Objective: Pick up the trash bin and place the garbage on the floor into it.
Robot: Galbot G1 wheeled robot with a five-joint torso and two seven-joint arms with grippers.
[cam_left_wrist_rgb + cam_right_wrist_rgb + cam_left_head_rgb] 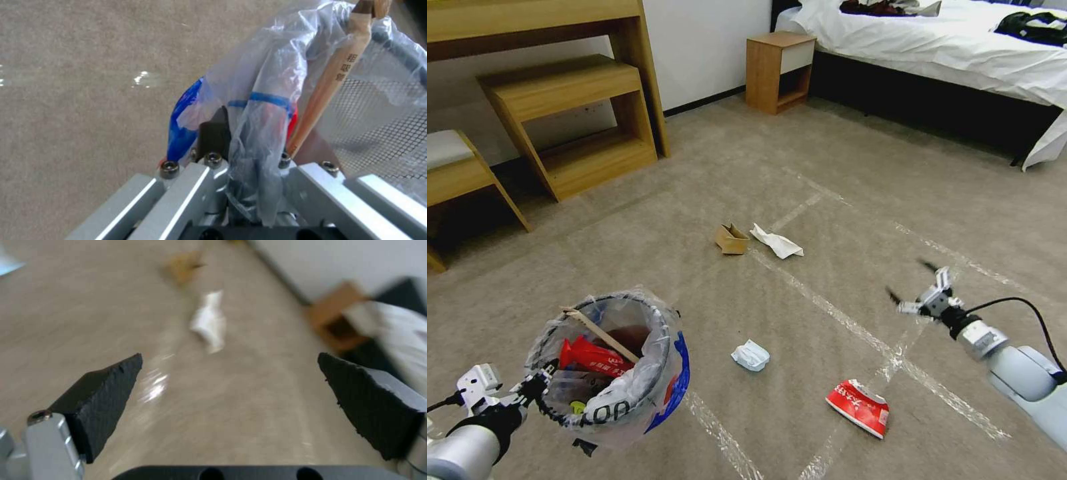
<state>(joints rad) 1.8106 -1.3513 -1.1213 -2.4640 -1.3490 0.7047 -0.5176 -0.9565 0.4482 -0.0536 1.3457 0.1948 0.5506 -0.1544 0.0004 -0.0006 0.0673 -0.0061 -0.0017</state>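
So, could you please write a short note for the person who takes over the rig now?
Left pincer: shut on the trash bin rim, bin held at the robot's left.
Right pincer: open, empty, above the floor.
Done: a red wrapper and a wooden stick are in the bin.
Left on the floor: cardboard scrap, white paper, pale-blue paper, red packet.

The trash bin (607,363) has a black wire rim and a clear liner with blue handles and black print, red wrappers (590,355) inside. On the beige-grey carpet (827,200), crossed by shiny tape lines: a brown cardboard scrap (731,239), white paper (776,243), a pale-blue wad (751,355), a red-and-white wrapper (859,407).
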